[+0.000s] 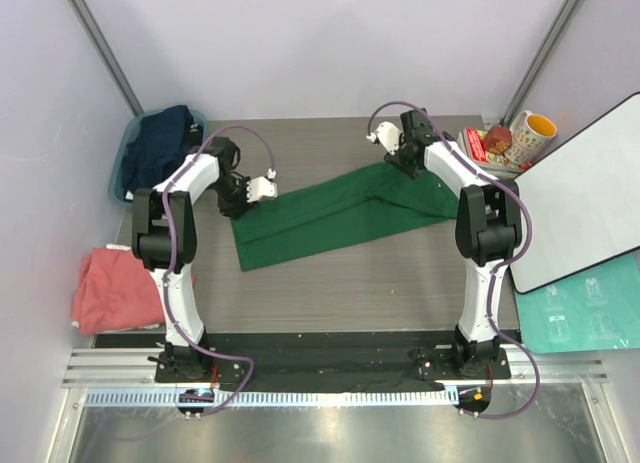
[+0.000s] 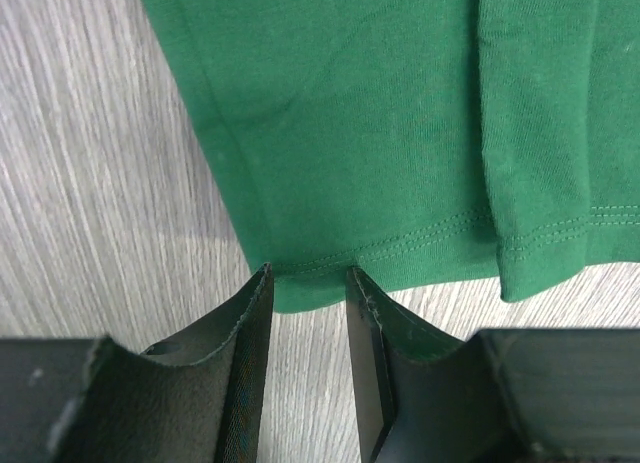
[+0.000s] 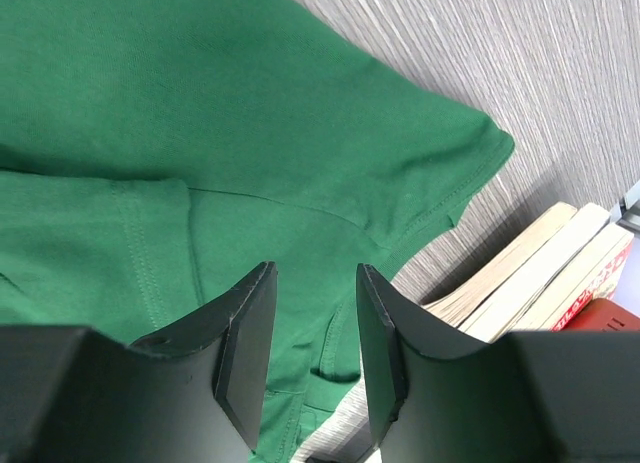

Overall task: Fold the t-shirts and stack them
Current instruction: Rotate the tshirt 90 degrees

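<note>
The dark green t-shirt (image 1: 335, 215) lies folded lengthwise in a long strip across the table's middle. My left gripper (image 1: 262, 189) is open at the shirt's hem end; in the left wrist view the gripper (image 2: 308, 273) has its fingertips at the stitched hem edge (image 2: 400, 245), nothing between them. My right gripper (image 1: 383, 135) is open above the shirt's far right end; in the right wrist view the gripper (image 3: 315, 273) hangs over the sleeve and shoulder (image 3: 380, 183). The salmon-pink t-shirt (image 1: 112, 288) lies folded in a rough square at the table's left edge. The navy t-shirt (image 1: 160, 148) sits in the tub.
A teal tub (image 1: 128, 148) stands at the back left corner. Books (image 1: 478, 145), a small toy and a mug (image 1: 530, 135) stand at the back right; the books show in the right wrist view (image 3: 530, 273). A whiteboard (image 1: 585, 208) leans at the right.
</note>
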{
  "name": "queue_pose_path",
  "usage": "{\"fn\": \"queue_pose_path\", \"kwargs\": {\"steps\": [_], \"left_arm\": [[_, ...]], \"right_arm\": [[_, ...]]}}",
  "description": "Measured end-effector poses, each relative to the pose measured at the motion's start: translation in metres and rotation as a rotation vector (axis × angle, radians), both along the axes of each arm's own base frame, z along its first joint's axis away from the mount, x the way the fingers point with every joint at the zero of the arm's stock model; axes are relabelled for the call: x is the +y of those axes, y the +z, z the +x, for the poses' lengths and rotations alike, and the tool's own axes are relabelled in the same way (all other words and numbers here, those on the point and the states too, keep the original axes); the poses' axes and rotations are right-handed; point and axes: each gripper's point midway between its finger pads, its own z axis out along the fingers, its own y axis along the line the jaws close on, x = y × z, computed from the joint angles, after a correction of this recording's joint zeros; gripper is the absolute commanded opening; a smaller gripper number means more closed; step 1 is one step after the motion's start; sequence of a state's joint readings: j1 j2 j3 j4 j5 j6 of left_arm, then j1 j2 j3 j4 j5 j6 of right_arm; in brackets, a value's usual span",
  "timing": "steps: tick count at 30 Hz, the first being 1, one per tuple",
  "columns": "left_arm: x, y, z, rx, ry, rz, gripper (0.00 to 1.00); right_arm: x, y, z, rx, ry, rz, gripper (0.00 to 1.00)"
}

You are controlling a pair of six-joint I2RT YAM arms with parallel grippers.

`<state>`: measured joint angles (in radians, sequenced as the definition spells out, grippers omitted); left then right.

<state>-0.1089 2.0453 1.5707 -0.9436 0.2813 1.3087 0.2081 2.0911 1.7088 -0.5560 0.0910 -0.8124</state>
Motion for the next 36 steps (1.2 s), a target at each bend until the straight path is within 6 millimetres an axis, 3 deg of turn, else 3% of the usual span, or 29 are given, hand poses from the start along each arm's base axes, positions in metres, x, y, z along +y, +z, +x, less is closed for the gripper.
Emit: {"fn": "queue_pose_path", "kwargs": {"steps": [3, 9, 15, 22, 27, 36], "left_arm": [[-0.001, -0.003, -0.001, 0.008, 0.0, 0.001, 0.34], [0.0, -0.01, -0.002, 0.027, 0.009, 0.006, 0.17], [0.001, -0.013, 0.0, 0.025, 0.018, 0.012, 0.0], [0.001, -0.013, 0.001, 0.021, 0.023, 0.016, 0.0], [0.002, -0.011, 0.005, 0.002, 0.036, 0.028, 0.0], [0.008, 0.025, 0.022, -0.126, 0.044, 0.052, 0.0]], "right_arm": [[0.003, 0.0, -0.001, 0.001, 0.007, 0.0, 0.44], [0.006, -0.004, -0.003, 0.01, 0.013, -0.002, 0.44], [0.003, -0.026, -0.017, 0.069, 0.018, -0.017, 0.43], [0.004, -0.056, -0.03, 0.141, 0.048, -0.049, 0.44], [0.007, -0.059, -0.032, 0.138, 0.082, -0.088, 0.44], [0.009, -0.059, -0.032, 0.131, 0.1, -0.124, 0.43]]}}
